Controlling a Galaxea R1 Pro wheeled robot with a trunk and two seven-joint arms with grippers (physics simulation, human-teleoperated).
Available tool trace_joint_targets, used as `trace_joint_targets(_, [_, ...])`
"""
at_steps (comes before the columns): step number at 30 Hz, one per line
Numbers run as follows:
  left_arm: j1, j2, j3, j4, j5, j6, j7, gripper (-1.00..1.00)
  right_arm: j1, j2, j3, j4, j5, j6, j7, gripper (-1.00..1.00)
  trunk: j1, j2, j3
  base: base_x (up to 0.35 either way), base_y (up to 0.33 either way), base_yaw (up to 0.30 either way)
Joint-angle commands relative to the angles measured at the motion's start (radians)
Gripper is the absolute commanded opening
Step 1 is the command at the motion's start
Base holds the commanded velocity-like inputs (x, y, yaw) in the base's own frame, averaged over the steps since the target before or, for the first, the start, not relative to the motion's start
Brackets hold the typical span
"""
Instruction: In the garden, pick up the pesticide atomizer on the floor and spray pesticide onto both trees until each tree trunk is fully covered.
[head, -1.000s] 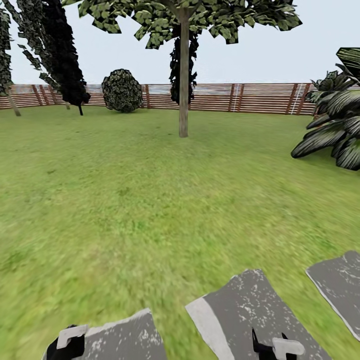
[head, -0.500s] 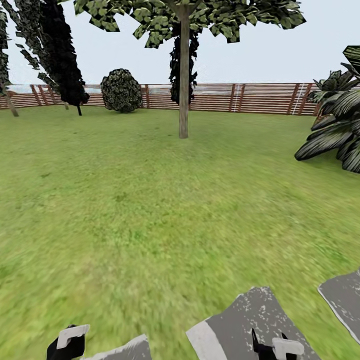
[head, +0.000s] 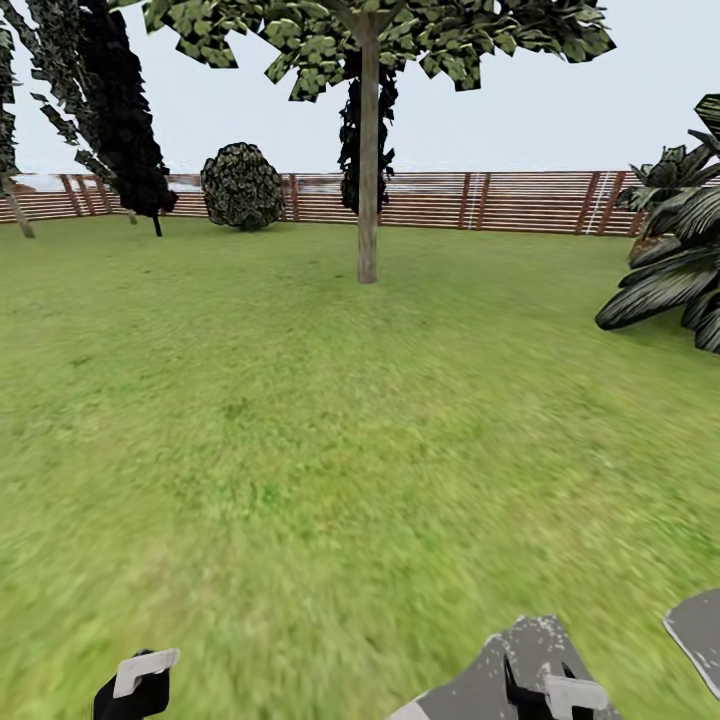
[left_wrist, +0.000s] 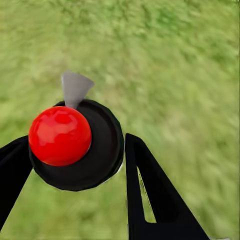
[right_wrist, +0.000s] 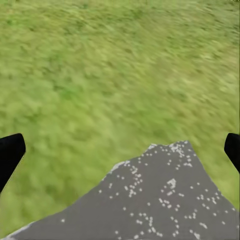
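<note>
Left gripper (left_wrist: 75, 165) is clamping its black fingers round the pesticide atomizer (left_wrist: 75, 142), red ball on top. Tree trunk (head: 368, 160) is standing ahead on the lawn (head: 300, 420). Right gripper (right_wrist: 120, 150) is hanging wide open, empty, over a stepping stone (right_wrist: 155, 200).

A big green lawn (head: 300, 450) runs up to a brown fence (head: 520, 200). One tree (head: 368, 60) stands in the middle far ahead, with a straight trunk (head: 368, 180), and a round bush (head: 243, 186) and a dark, thin tree (head: 125, 110) stand near the fence. Low down are the left pincer (head: 135, 685), the right pincer (head: 560, 692) and grey stones (head: 520, 650) under it.
</note>
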Motion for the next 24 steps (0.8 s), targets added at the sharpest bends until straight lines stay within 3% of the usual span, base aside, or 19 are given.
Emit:
trace_joint_targets(1, [-0.001,0.000,0.002,0.001,0.005,-0.003,-0.004,-1.00,-0.001,0.000,0.000,0.001,0.000,-0.003,-0.002,1.00,0.000,0.000,-0.001,0.339,0.000,0.000])
trace_joint_targets(24, [-0.001,0.000,0.002,0.001,0.005,-0.003,-0.004,-1.00,-0.001,0.000,0.000,0.001,0.000,-0.003,-0.002,1.00,0.000,0.000,-0.001,0.339,0.000,0.000])
